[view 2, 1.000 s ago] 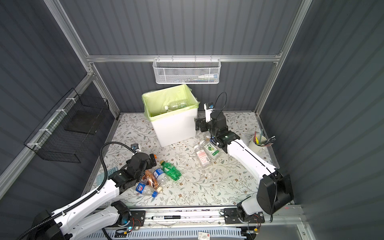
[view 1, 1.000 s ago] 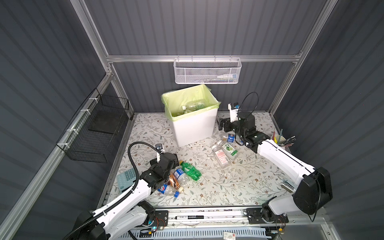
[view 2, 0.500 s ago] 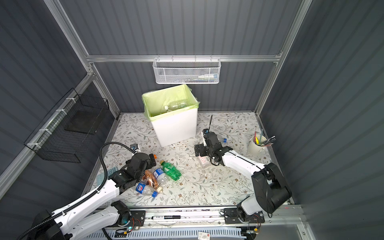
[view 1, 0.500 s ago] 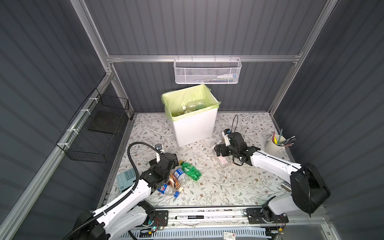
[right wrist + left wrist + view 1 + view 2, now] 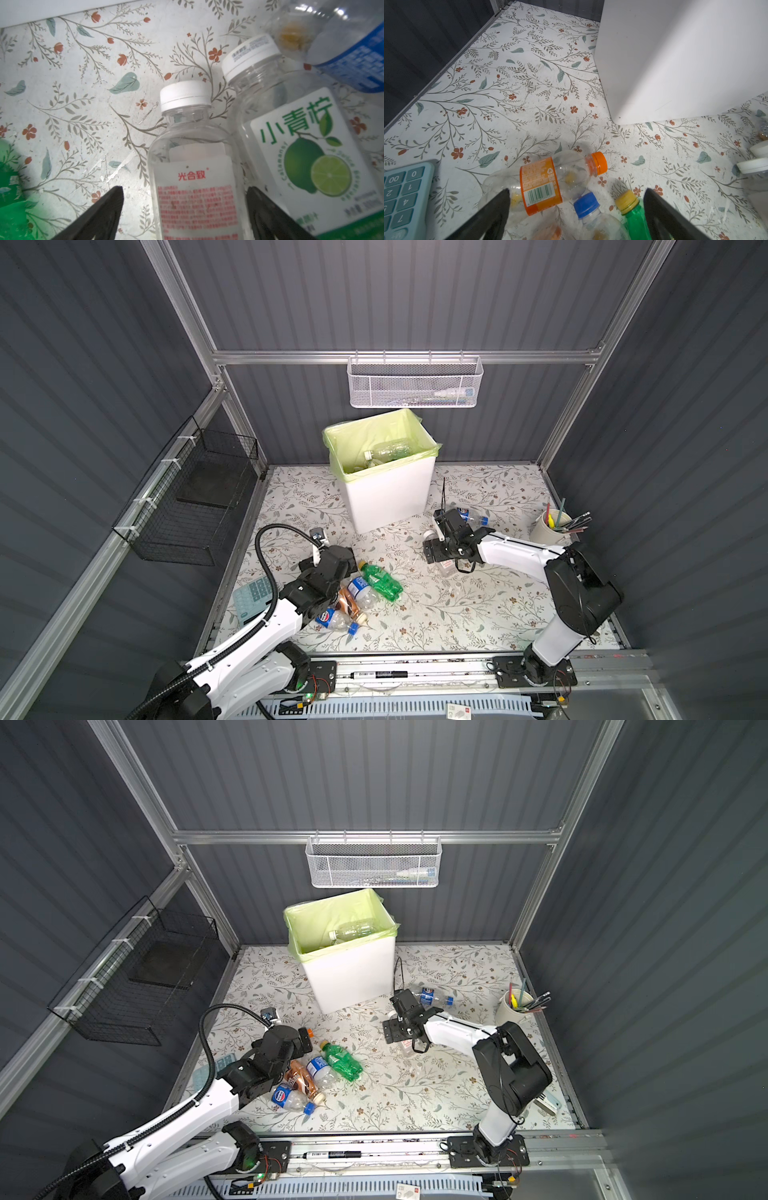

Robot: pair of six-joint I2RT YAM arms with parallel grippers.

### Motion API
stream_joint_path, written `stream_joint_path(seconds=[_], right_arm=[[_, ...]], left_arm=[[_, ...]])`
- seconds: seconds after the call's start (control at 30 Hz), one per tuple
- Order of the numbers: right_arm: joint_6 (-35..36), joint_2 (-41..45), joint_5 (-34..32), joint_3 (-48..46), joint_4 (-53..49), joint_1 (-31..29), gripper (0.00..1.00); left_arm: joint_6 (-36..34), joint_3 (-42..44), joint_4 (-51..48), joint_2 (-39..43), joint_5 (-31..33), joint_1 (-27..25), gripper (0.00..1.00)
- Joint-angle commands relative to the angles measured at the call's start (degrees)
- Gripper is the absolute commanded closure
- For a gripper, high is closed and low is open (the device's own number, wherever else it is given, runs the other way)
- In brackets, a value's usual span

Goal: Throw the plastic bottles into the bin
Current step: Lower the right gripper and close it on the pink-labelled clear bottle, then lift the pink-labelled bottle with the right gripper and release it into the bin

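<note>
Even overhead light; soft shadows; right wrist view blurred.

Both top views are looking steeply down from high in front, sharing the whole counter [image 5: 478, 614]. Each wrist camera is looking close onto it, past the left gripper [image 5: 576, 193] and right gripper [image 5: 185, 190].

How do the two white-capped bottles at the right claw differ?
The red-print bottle lies between the fingers of the open right claw; the lime-label bottle lies beside it, outside them. The red-print bottle's label carries red text; the lime-label bottle's shows green limes and its cap looks wider. Both are clear, white-capped, lying down.
</note>
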State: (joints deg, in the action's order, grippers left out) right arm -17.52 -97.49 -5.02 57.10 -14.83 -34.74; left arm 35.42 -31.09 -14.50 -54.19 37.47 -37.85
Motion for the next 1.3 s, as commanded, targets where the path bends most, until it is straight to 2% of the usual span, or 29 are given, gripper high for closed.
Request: stream_joint_path(seconds=[0.0, 0.23, 0.53, 0.63, 0.8, 0.9, 1.07, 1.17, 1.27], right_arm=[[0.9, -1.9, -2.3, 2.4, -3.9, -0.5, 0.07], [2.5, -5.8, -3.9, 6.3, -7.1, -1.2, 0.14], [3.5, -5.6, -2.9, 6.8, -9.2, -1.3, 0.35], [3.9, -2.6, -2.2, 6.0, -7.8, -1.2, 0.39], [5.8, 9.1, -3.4, 4.2, -1.6, -1.3, 0.43], [8.0, 19.6, -8.2, 3.0, 4.3, -1.1, 0.46], [14.1, 36.2, -11.2, 0.8, 26.0, -0.3, 0.48], [17.4, 37.6, -9.9, 4.8, 35.0, -0.1, 0.48], [18.0, 34.8, -7.4, 8.6, 44.8, 0.0, 0.47]], left_arm=[[0.3, 0.4, -0.7, 0.1, 0.6, 0.0, 0.0], [0.2, 0.5, -1.0, 0.3, 0.9, 0.0, 0.0], [0.2, 0.8, -1.0, 0.9, 1.2, 0.0, 0.0], [0.2, 0.9, -1.1, 1.1, 1.3, 0.0, 0.0], [0.3, 1.3, -0.4, 1.3, 1.5, 0.0, 0.0], [0.4, 1.5, 0.1, 1.0, 1.5, 0.0, 0.0], [0.5, 2.0, 1.5, 0.7, 1.3, 0.0, 0.0], [0.7, 2.1, 2.0, 0.4, 1.0, 0.0, 0.0], [0.9, 2.2, 2.0, 0.4, 0.6, 0.0, 0.0]])
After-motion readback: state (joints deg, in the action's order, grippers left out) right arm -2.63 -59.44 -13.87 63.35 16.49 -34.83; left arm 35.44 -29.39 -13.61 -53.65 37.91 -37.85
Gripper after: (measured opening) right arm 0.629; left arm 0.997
